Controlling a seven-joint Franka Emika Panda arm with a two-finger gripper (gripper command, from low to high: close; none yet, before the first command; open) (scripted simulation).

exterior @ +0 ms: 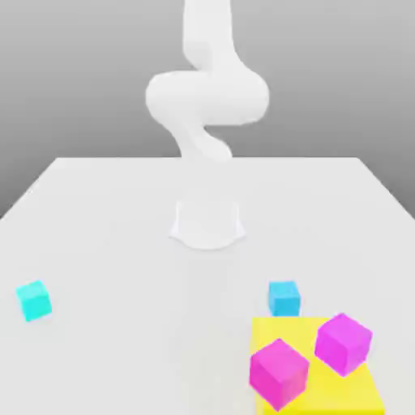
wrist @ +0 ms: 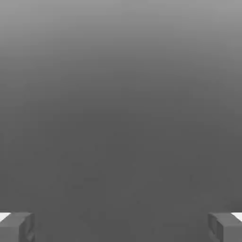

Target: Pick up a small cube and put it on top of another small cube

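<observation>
Hand view: gripper fingers wide apart, empty, nothing between; exterior view: cyan cubes on table.

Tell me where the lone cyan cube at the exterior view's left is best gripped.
Probably from straight above, closing on two opposite side faces of the cyan cube: it sits flat on the table with open space all round.

Two small cyan cubes flat on table, well apart (alike): one, other.
</observation>
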